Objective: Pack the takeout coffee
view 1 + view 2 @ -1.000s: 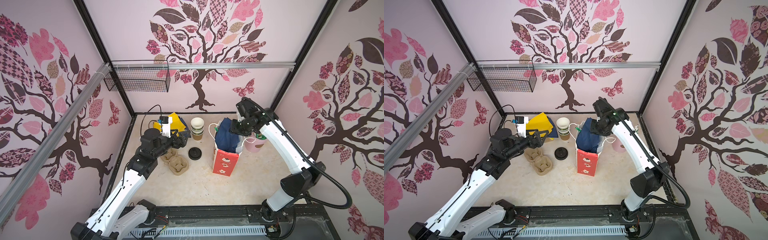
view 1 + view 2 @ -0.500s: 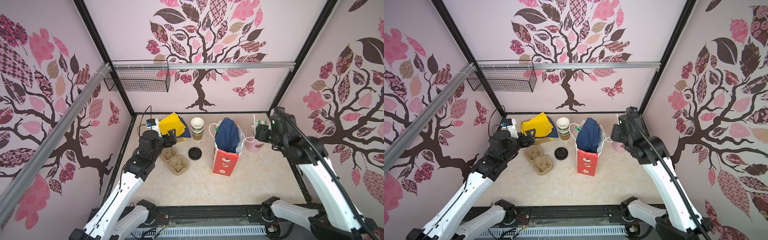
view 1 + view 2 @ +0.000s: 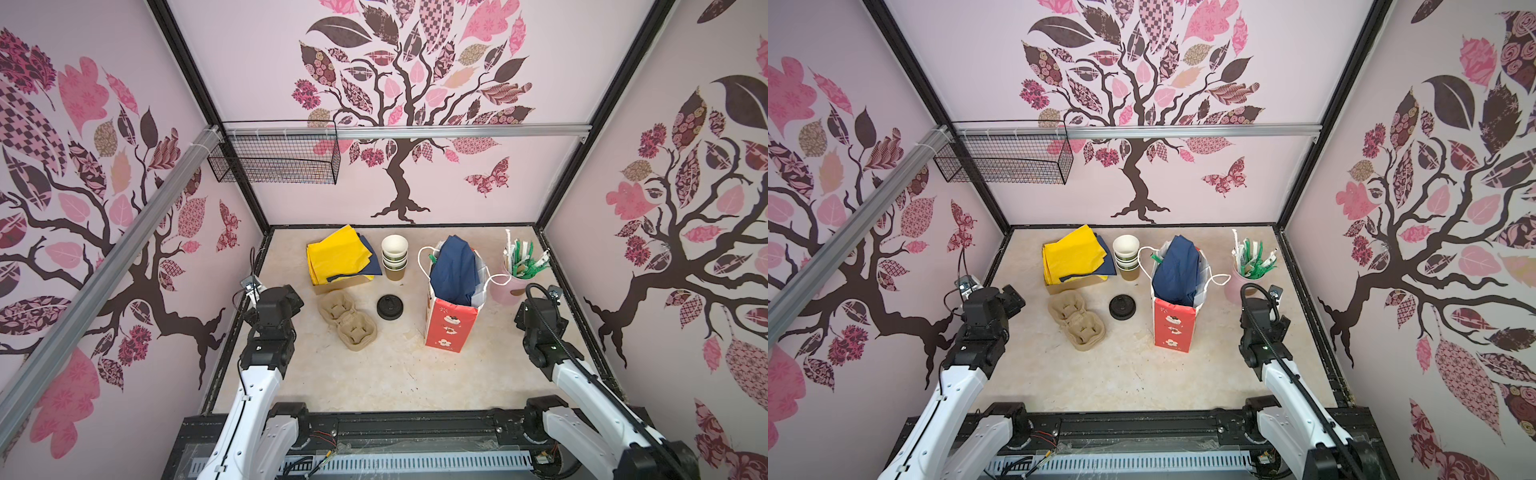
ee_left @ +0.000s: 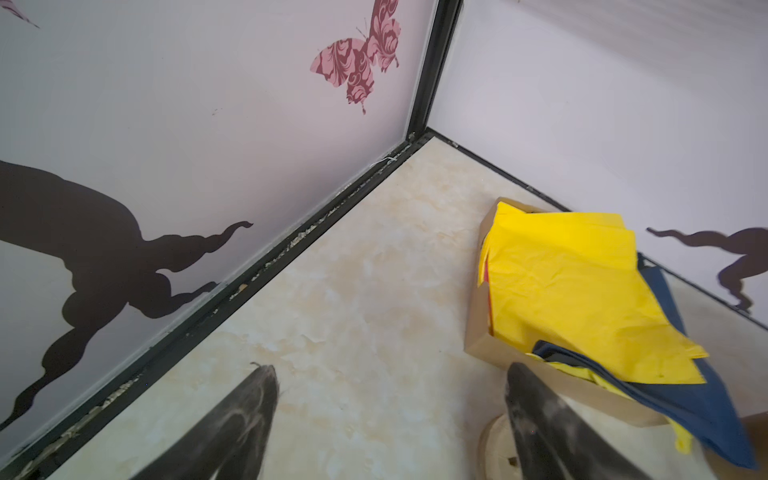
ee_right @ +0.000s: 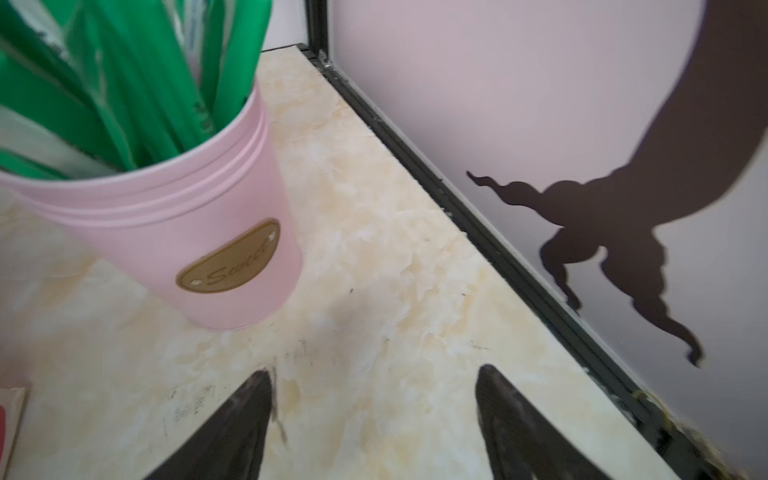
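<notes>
Pink cup (image 5: 187, 232) w/ gold oval label (image 5: 228, 259) reading "Sweet"; green wrapped straws (image 5: 124, 83) inside. Red gift bag (image 3: 451, 320) has white printed figures, no legible txt. Lidded green coffee cups not in sight; bag's inside hidden under blue tissue paper (image 3: 455, 266). Left arm (image 3: 249, 399) folded by left wall, left gripper (image 4: 390, 368) spread, empty, facing back-left corner. Right arm (image 3: 582, 374) folded by right wall, right gripper (image 5: 374, 371) spread, empty, near pink cup.
</notes>
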`<state>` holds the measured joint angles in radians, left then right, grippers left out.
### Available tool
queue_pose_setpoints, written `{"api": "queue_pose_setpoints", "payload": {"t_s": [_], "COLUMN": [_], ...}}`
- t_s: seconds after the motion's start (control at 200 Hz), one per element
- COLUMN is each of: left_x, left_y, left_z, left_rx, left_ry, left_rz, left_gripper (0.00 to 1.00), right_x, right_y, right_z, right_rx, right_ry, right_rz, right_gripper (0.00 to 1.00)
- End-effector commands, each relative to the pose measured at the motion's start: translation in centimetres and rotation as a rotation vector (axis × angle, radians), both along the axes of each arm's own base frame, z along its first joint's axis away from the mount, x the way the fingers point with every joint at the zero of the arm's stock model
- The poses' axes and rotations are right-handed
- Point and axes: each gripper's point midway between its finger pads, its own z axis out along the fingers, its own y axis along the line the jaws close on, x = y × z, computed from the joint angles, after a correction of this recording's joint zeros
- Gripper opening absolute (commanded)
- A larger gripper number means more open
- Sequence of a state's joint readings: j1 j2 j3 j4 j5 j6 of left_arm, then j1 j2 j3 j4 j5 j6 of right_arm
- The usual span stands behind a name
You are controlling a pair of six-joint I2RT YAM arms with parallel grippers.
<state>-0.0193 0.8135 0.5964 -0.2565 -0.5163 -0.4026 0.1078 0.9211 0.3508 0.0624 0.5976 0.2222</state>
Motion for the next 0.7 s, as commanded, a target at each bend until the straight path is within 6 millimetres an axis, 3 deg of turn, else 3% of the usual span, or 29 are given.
{"api": "queue_pose_setpoints", "payload": {"t_s": [0.0,0.31,0.49,0.695], "left_x": [0.9,2.6,3.7,5.6], "left_y": [0.8,0.3,-0.6,-1.5], "left_z": [0.0,-3.5,-5.7,-7.6], "left_rx": [0.085,0.174,0.160,0.163], "left_ry": [-0.046,-0.077,-0.066,-0.048], "left_rz": [0.019,-0.064,-0.139,-0.218], "left_gripper": [0.90,0.93,0.93,0.93], "right_x": [4.0,6.9,10.0,9.9], "right_y": [2.1,5.8,6.9,7.7], "right_z": [3.4,0.6,0.7,-1.0], "right_rx": [-0.025,-0.009,0.044,0.067], "right_ry": [-0.216,-0.254,-0.267,-0.305], "right_rz": [0.152,0.383,0.479,0.532], "right_gripper": [0.83,0.86,0.87,0.88]}}
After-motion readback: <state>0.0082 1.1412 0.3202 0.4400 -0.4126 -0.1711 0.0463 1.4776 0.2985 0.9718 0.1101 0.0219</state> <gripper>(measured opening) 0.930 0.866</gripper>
